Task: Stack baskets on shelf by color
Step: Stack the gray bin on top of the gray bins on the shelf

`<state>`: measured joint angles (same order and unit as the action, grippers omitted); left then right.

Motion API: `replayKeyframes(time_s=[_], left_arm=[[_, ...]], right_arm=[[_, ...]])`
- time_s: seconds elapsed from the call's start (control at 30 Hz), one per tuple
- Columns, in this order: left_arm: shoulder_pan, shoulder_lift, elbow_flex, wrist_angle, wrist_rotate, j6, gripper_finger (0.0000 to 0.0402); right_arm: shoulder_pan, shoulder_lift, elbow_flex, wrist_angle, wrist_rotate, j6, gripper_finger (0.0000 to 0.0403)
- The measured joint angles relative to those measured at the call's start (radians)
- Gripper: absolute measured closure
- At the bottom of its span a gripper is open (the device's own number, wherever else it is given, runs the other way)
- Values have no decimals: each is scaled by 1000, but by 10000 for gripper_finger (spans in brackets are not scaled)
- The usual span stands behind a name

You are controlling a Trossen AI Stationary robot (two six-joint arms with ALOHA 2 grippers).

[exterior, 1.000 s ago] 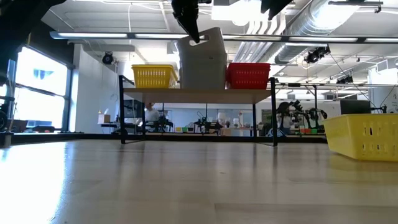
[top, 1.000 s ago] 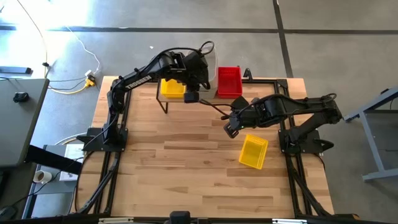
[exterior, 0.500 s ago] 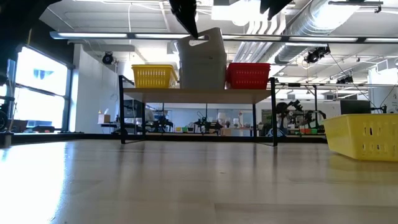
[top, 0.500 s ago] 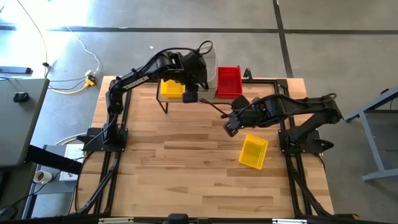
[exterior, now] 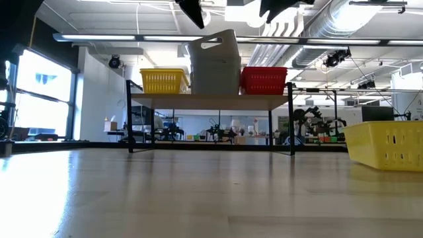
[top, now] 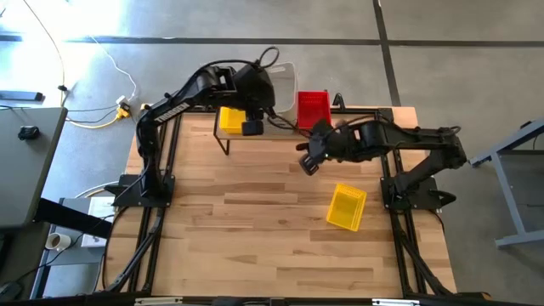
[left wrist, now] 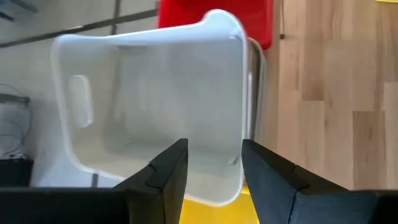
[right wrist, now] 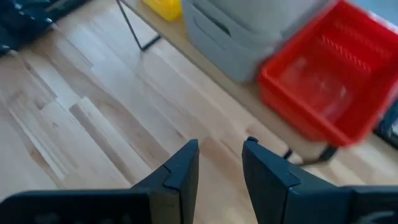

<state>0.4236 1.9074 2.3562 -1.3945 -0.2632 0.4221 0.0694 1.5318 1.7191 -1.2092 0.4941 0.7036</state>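
On the shelf [exterior: 211, 100] at the table's far side stand a yellow basket [exterior: 163, 80], a tall stack of grey-white baskets [exterior: 215, 63] and a red basket [exterior: 264, 80], side by side on their bottoms. Another yellow basket [top: 346, 206] lies on the table at the right. My left gripper [left wrist: 214, 155] hangs open just above the grey-white stack [left wrist: 155, 112] and is clear of it in the low view [exterior: 195, 12]. My right gripper [right wrist: 219, 167] is open and empty, in the air near the shelf's front, by the red basket [right wrist: 323, 87].
The shelf's thin black legs [exterior: 129, 125] stand on the tabletop near the far edge. A cable [top: 289, 126] runs between the arms in front of the shelf. Bare wooden tabletop [top: 255, 229] lies toward the near edge.
My left gripper has risen from the top rim of the grey-white stack and drawn back toward the table's left; the stack stays put on the shelf. My right gripper has moved toward the far edge and the shelf, a little to the left.
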Motion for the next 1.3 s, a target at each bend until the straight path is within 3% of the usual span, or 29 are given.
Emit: replayKeyframes(time_s=[0.33,0.77,1.0,1.3], left_arm=[[2,-97,0,-8,-132,-67,259],[7,-236,0,-120,-134,-378,259],[7,-262,-1,-175,-106,-479,259],[9,-266,-2,-176,-92,-464,259]], right_arm=[[-122,-4,0,286,-157,-459,293],[-271,-4,0,569,-233,-1068,293],[-349,0,23,623,-361,-1201,293],[-410,121,298,429,-505,-1210,293]])
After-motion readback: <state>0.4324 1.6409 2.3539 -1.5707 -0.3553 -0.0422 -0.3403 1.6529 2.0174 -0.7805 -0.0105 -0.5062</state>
